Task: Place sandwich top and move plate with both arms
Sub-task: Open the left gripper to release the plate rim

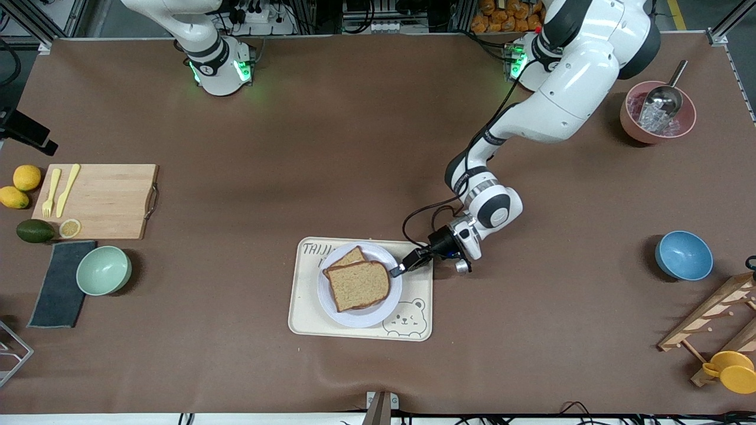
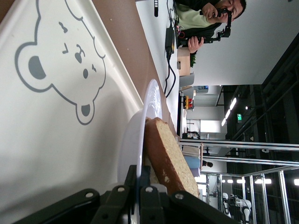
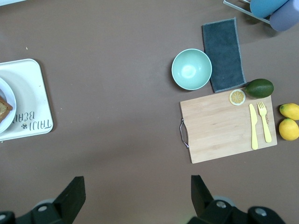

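Observation:
The brown sandwich top lies on the pale plate, over another slice that peeks out from under it. The plate sits on the cream bear-printed tray. My left gripper is low at the plate's edge toward the left arm's end, shut on the rim. The left wrist view shows its fingers pinching the plate rim beside the bread. My right gripper is open and empty, high over bare table between the tray and the cutting board; it is just visible at the left edge of the front view.
A wooden cutting board with yellow cutlery, lemons, an avocado, a mint bowl and a grey cloth are at the right arm's end. A blue bowl, a pink bowl with a scoop and a wooden rack are at the left arm's end.

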{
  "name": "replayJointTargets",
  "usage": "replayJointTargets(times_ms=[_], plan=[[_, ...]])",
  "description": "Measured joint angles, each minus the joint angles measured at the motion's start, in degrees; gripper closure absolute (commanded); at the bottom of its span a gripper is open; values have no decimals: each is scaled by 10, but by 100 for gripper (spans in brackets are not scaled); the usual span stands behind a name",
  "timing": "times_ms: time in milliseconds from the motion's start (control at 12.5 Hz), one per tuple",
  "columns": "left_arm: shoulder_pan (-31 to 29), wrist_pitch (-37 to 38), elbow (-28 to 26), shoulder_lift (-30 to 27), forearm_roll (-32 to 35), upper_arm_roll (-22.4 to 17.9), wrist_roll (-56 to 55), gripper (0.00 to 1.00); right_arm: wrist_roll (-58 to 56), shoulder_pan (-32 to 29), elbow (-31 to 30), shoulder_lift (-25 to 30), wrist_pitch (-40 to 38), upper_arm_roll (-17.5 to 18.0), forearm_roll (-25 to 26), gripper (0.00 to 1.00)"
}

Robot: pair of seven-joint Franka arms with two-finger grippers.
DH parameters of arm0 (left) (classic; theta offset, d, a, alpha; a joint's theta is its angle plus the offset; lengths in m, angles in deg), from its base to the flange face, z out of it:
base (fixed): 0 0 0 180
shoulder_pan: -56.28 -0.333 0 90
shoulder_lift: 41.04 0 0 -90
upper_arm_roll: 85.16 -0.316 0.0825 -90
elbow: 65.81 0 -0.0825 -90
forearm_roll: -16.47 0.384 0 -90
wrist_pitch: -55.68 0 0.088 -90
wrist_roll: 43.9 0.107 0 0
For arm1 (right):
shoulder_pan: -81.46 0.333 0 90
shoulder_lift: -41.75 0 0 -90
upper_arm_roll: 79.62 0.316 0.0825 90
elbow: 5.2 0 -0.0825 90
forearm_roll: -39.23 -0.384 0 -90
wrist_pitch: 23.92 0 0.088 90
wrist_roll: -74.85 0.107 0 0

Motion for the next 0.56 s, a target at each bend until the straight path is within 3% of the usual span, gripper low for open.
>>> replayJointTargets(times_ms=[321,401,481,561], plan=[[1,0,26,22,0,-1,0,100,0,0,0,0,0,0,0,0],[2,0,28,23,0,-2,0,66,0,0,0,0,0,0,0,0],[2,-1,29,24,0,-4,1,9,0,0,0,0,0,0,0,0],[4,0,31,24,0,-6,4,0,0,0,0,0,0,0,0,0]])
